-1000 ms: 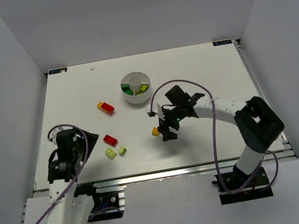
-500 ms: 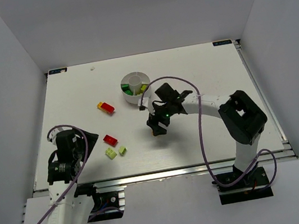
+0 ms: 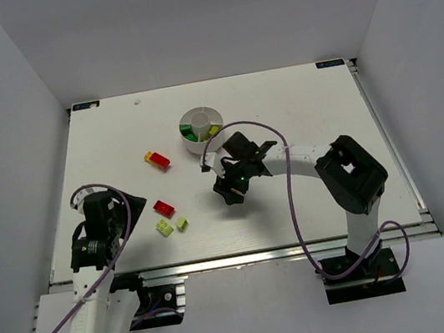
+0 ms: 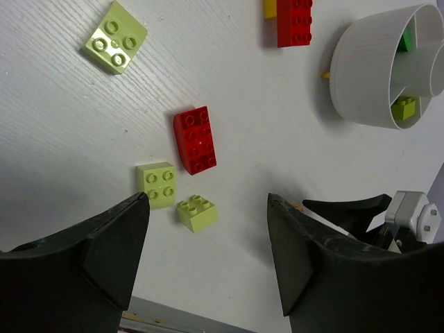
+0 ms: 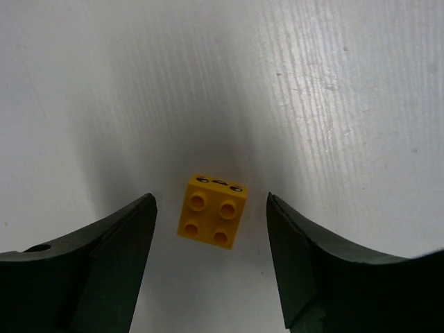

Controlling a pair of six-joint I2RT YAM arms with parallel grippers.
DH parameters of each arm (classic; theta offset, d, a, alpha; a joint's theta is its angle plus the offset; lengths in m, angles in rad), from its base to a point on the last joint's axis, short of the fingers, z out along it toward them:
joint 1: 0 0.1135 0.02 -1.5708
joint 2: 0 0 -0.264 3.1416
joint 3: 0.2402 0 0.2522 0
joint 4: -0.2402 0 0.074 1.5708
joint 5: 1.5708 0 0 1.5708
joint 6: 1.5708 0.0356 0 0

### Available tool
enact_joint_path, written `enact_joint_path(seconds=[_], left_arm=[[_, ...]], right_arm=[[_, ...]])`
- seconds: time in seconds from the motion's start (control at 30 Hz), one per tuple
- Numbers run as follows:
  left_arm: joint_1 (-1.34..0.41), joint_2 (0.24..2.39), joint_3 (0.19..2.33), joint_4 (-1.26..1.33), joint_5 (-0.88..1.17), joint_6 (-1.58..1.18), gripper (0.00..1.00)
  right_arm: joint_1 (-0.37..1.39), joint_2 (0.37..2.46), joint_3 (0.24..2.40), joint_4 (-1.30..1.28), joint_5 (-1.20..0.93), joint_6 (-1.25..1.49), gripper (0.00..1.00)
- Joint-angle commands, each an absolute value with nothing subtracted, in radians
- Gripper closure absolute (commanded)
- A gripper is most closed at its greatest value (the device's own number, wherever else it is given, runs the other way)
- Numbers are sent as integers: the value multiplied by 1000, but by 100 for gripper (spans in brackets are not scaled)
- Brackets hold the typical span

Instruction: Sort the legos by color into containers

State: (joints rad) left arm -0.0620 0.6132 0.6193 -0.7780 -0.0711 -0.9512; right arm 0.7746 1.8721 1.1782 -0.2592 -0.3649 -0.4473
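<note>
White table [image 5: 347,104] underlies right pincer [image 5: 209,202], pointing down, spread astride orange-yellow lego [image 5: 211,220].

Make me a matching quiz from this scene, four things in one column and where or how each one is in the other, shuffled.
1 lone yellow brick
2 lone red brick
3 dark green brick
4 left gripper

A in the white dish
B open, holding nothing
C between the fingers of the right gripper
D beside two lime bricks

Pairs: 1-C, 2-D, 3-A, 4-B
</note>
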Motion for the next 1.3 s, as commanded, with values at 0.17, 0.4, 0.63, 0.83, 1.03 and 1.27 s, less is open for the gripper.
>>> enact_joint_path(seconds=[0.17,0.4,0.63,0.83,1.03,1.27], left_arm=[[-60,588,609,-769,-77,-963,22],[-60,584,609,-770,-75,-963,22],[-60,571,609,-782,-80,-965,22],[-60,558,607,-795,-84,-968,22],[-60,557,601,-793,-84,-968,22],[-60,561,598,-779,-75,-969,22]], right_arm=[[779,1859,1170,-219,-325,-451,52],[779,1850,1158,-218,-331,-453,57],[779,1848,1172,-224,-356,-459,80],[761,1798,1198,-207,-397,-430,100],[694,1712,1284,-88,-408,-301,100],[611,1795,1497,38,-384,-83,100]])
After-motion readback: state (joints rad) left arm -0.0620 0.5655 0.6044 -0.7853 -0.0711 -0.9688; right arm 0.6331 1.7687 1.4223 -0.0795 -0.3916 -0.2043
